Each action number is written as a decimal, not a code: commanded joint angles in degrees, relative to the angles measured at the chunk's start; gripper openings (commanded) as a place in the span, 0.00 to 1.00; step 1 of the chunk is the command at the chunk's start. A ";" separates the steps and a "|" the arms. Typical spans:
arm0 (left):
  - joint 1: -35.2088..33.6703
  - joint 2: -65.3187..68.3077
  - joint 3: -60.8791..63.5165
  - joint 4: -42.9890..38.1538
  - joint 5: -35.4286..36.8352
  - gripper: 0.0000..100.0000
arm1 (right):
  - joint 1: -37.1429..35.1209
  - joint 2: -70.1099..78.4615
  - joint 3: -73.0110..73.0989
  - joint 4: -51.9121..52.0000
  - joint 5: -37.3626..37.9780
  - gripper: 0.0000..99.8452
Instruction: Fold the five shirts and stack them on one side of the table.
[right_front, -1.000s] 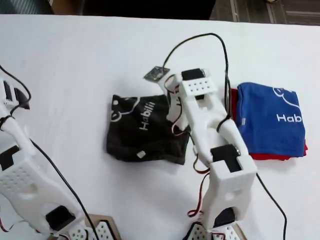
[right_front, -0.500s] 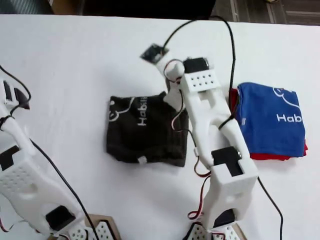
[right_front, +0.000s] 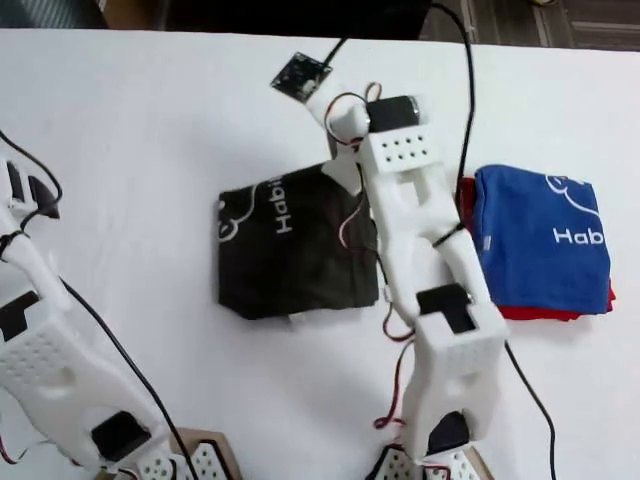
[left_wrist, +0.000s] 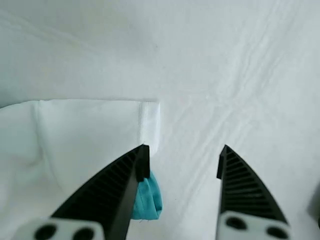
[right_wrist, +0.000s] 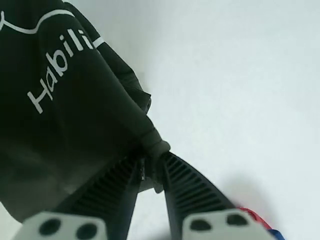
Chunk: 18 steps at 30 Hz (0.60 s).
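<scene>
One black shirt (right_front: 290, 250) lies at the centre of the table (right_front: 150, 120), near the blue shirt (right_front: 545, 235) stacked on the red shirt (right_front: 540, 313). Right gripper (right_wrist: 152, 170) pinches its bunched edge. Limp, light cloth, likely to sag; best held at the hems. Left gripper (left_wrist: 182, 160) is spread and empty.

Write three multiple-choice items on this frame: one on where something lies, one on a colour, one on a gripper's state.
1. The blue shirt lies:
A) on the red shirt
B) alone, with nothing under it
C) in a gripper

2. The right gripper pinches a shirt coloured:
A) blue
B) black
C) red

3. The left gripper is:
A) shut on a shirt
B) shut on nothing
C) open

Answers:
1 A: in the high view, red edges show from under the blue one.
2 B: the right wrist view shows the fingers closed on a fold of the black shirt.
3 C: the left wrist view shows a wide gap between its fingers, with nothing held.
</scene>
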 joint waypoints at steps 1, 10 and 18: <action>0.26 -3.78 -0.13 -0.53 -0.09 0.24 | 1.27 3.65 -5.71 -0.66 0.26 0.02; 1.41 -3.78 -0.13 -0.18 -0.09 0.24 | 2.07 6.29 -18.20 7.69 -0.09 0.18; 3.16 -3.78 -0.13 0.00 -0.09 0.24 | -3.65 6.90 -24.53 12.62 -5.19 0.20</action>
